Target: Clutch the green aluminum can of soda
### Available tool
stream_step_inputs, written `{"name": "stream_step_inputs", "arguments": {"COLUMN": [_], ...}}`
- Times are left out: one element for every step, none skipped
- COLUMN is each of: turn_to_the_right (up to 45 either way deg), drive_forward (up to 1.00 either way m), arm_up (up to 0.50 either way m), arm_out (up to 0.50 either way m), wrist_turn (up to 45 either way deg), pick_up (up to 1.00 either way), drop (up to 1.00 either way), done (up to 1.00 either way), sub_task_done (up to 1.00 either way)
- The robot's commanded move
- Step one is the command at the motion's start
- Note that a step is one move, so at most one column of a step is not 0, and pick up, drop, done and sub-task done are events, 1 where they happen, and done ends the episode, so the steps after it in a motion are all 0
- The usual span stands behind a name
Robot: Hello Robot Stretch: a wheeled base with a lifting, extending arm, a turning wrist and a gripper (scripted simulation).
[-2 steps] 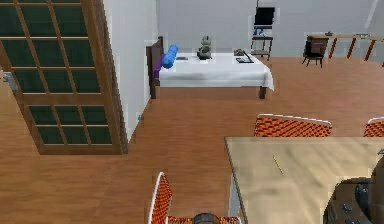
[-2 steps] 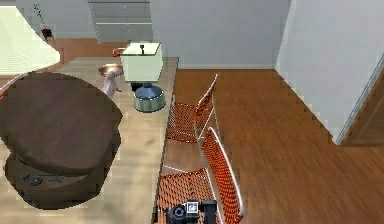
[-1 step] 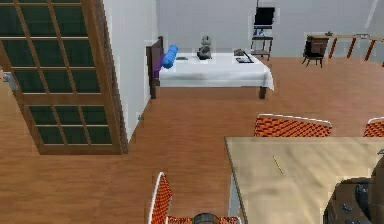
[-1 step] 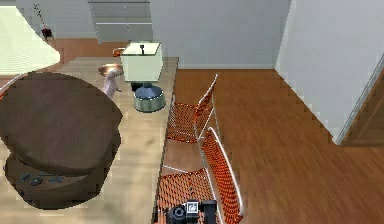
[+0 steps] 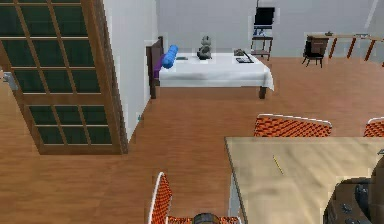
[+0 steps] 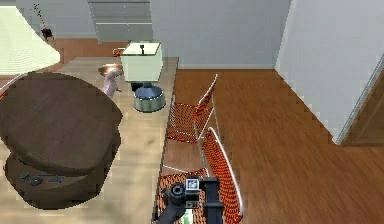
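Low in the arm side view, the arm's dark bar ends in the gripper [image 6: 178, 203], which sits over the orange mesh seat of a chair [image 6: 222, 180]. I cannot tell whether it holds anything. On the wooden table [image 6: 148, 140] beside it stand a large brown rounded thing [image 6: 60, 130], a metal bowl [image 6: 150, 98], a white box-like thing [image 6: 143, 62] and a small pinkish item [image 6: 108, 72]. In the forward view the same table [image 5: 300, 170] fills the lower right, with a thin yellow stick [image 5: 278, 165] lying on it.
A second orange chair [image 6: 192, 112] stands at the table, and others [image 5: 290, 125] show in the forward view. A glass-paned wooden door [image 5: 55, 75] stands at the left. A white bed [image 5: 210, 70] with a blue pillow [image 5: 170, 57] lies ahead. Bare wood floor [image 5: 180, 130] lies between.
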Motion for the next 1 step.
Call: {"name": "stream_step_inputs", "arguments": {"turn_to_the_right": [0.0], "drive_forward": [0.00], "arm_up": [0.00], "arm_out": [0.02], "wrist_turn": [0.0], "pick_up": [0.00], "drop": [0.00], "done": [0.00], "sub_task_done": [0.00]}}
